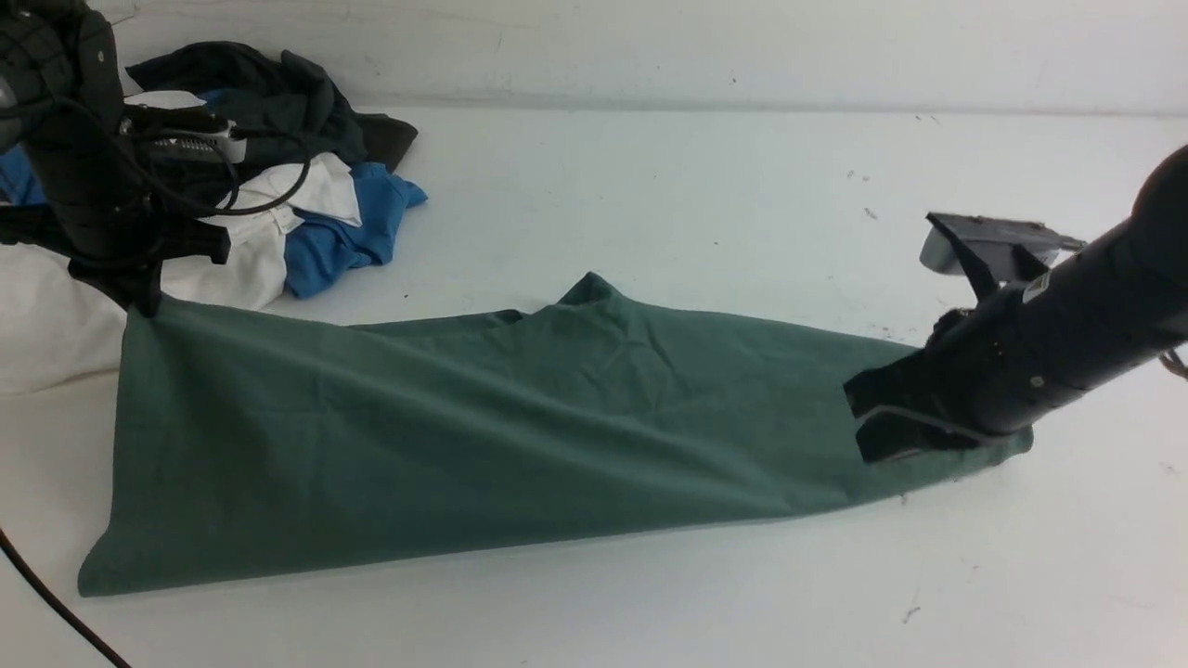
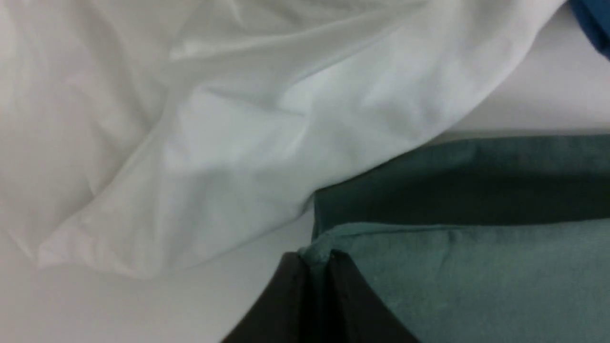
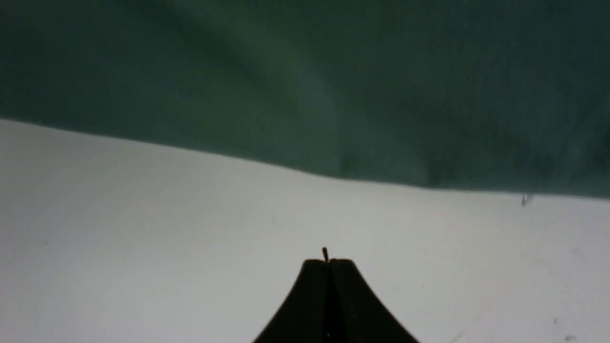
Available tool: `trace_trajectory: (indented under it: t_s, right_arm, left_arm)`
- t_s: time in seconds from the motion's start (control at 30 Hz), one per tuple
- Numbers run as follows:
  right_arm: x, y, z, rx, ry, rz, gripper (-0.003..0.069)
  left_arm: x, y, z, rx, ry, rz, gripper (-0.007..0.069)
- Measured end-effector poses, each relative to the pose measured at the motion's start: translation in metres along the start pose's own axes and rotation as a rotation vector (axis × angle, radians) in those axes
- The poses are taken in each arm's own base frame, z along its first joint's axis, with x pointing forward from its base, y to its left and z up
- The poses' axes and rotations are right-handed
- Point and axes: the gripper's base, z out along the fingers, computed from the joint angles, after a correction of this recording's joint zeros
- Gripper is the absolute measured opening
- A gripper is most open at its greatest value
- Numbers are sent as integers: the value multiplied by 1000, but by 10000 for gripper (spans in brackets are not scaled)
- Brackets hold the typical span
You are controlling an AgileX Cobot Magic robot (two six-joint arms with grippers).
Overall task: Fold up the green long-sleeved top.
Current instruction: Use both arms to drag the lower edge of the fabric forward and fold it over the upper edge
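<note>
The green long-sleeved top (image 1: 464,445) is lying stretched across the white table (image 1: 650,186). The left gripper (image 2: 315,259) is pinching its left corner, just beside a white garment (image 2: 190,119). The right gripper (image 3: 328,262) is sitting closed at the top's right end, seemingly holding nothing.

The white tabletop (image 1: 696,186) lies bare across its far middle and far right: wide room to pass. At the far left a heap of dark grey, white and blue garments (image 1: 306,186) blocks the way, the black left arm (image 1: 74,139) and its looped cables above it. The large sage-green cotton top (image 1: 464,436) spans the middle, the black right arm (image 1: 1067,334) over its right end. The bare near strip is crossed at left by a thin black cable (image 1: 56,598).
</note>
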Motion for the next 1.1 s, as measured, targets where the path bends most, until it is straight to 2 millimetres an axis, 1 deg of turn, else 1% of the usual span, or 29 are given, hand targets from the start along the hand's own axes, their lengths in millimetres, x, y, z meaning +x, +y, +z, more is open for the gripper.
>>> trace_trajectory:
  t_s: [0.03, 0.07, 0.1, 0.13, 0.17, 0.2, 0.23, 0.27, 0.37, 0.4, 0.43, 0.5, 0.53, 0.57, 0.6, 0.63, 0.67, 0.7, 0.73, 0.8, 0.83, 0.87, 0.97, 1.0, 1.03, 1.1]
  right_arm:
    - [-2, 0, -1, -2, -2, -5, -15]
    - [-21, 5, -6, -15, -11, -47, -15]
    - [-24, 5, -6, -17, -11, -55, -15]
    - [-42, 10, -8, -30, -15, -117, -15]
    - [-56, 15, -7, -37, -16, -168, -15]
    - [-74, 22, -3, -46, -11, -237, -15]
    - [-73, 23, -2, -49, -3, -243, -15]
    - [-93, 32, 6, -52, -1, -309, -10]
    - [-125, 51, 28, -46, -18, -416, 18]
    - [-126, 53, 30, -47, -20, -424, 25]
    - [-137, 59, 39, -42, -37, -453, 49]
    - [-149, 65, 57, -38, -52, -490, 101]
    - [-155, 69, 63, -33, -71, -517, 141]
    - [-158, 71, 68, -33, -75, -534, 179]
    - [-159, 71, 70, -33, -78, -541, 187]
    - [-163, 73, 81, -34, -83, -573, 260]
    - [-165, 73, 88, -34, -83, -591, 302]
    - [-165, 73, 89, -34, -83, -594, 302]
    - [-166, 74, 103, -37, -75, -626, 367]
    - [-166, 72, 117, -38, -63, -642, 417]
    - [-165, 72, 121, -37, -62, -648, 426]
    - [-166, 69, 132, -24, -65, -679, 445]
    - [-164, 59, 159, 29, -51, -744, 460]
    - [-163, 57, 165, 36, -46, -749, 461]
    - [-163, 57, 166, 37, -46, -750, 461]
    - [-161, 52, 182, 47, -50, -752, 461]
  left_arm:
    - [0, 0, 0, 0, -1, 0, 19]
    - [0, 0, 1, 0, -1, -1, 19]
    - [0, 0, 1, 0, -1, -1, 19]
    - [0, 0, 1, 0, -2, -4, 19]
    - [0, 1, 1, -1, -2, -5, 19]
    - [0, 2, 1, -1, -2, -7, 19]
    - [0, 3, 1, 0, -1, -9, 19]
    - [0, 3, 1, 2, 1, -12, 19]
    - [1, 5, 2, 5, 10, -19, 19]
    - [1, 5, 2, 5, 11, -18, 19]
    - [2, 5, 2, 6, 16, -10, 19]
    - [3, 5, 2, 6, 26, -10, 19]
    - [3, 5, 2, 6, 32, -4, 19]
    - [3, 5, 2, 6, 35, 0, 19]
    - [3, 5, 2, 6, 35, 0, 19]
    - [4, 5, 2, 10, 42, 4, 19]
    - [5, 5, 2, 14, 48, 7, 19]
    - [5, 5, 2, 15, 51, 8, 19]
    - [6, 4, 2, 23, 58, 6, 19]
    - [6, 3, 2, 34, 58, 3, 19]
    - [6, 3, 2, 36, 58, 4, 19]
    - [6, 3, 2, 41, 58, 5, 19]
    - [6, 3, 2, 43, 58, 12, 19]
    - [6, 3, 2, 43, 59, 14, 19]
    - [6, 3, 2, 43, 59, 16, 19]
    - [6, 3, 2, 43, 58, 27, 19]
